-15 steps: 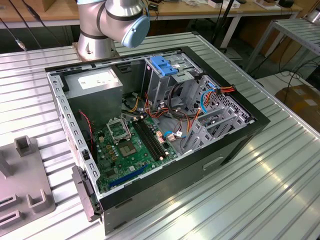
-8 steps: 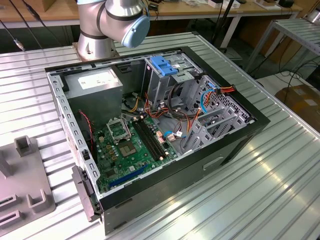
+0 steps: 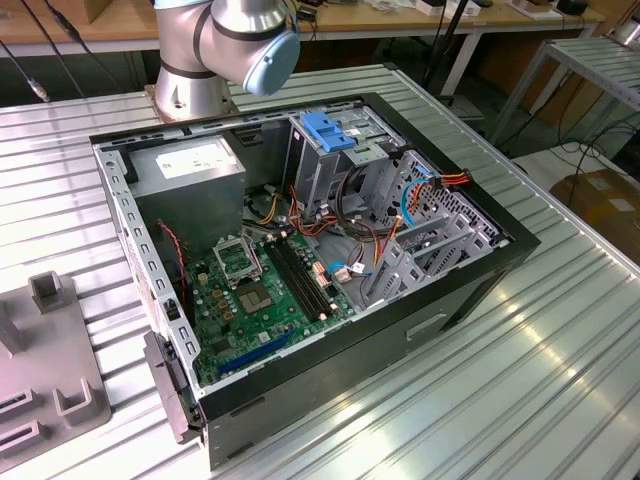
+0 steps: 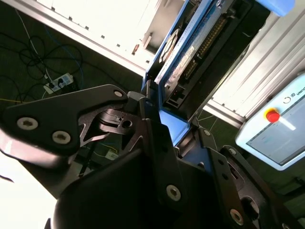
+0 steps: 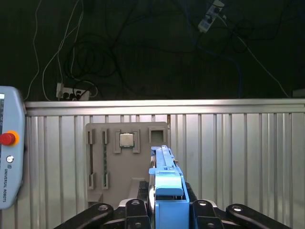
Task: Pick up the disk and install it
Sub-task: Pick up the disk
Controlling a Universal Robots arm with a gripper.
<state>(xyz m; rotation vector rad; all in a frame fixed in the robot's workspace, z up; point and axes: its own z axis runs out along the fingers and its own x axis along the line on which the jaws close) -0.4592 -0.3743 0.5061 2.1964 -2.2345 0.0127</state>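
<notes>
First wrist view: disk (image 5: pixel 166 186) edge-on in gripper (image 5: pixel 167 212), long axis straight out from it, ribbed table (image 5: pixel 238 157) and grey fixture (image 5: pixel 109 162) beyond. Second wrist view: fingers (image 4: pixel 155 131) clenched on disk's blue rail (image 4: pixel 172 126), circuit-board face visible. Exterior view: open case (image 3: pixel 300 260), wide table room on exterior view's right

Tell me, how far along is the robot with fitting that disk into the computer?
Pickup looks done: the disk sits clamped between the fingers, held clear of the ribbed table. Installing is left: the computer case lies open, and the disk is not yet in it.
</notes>
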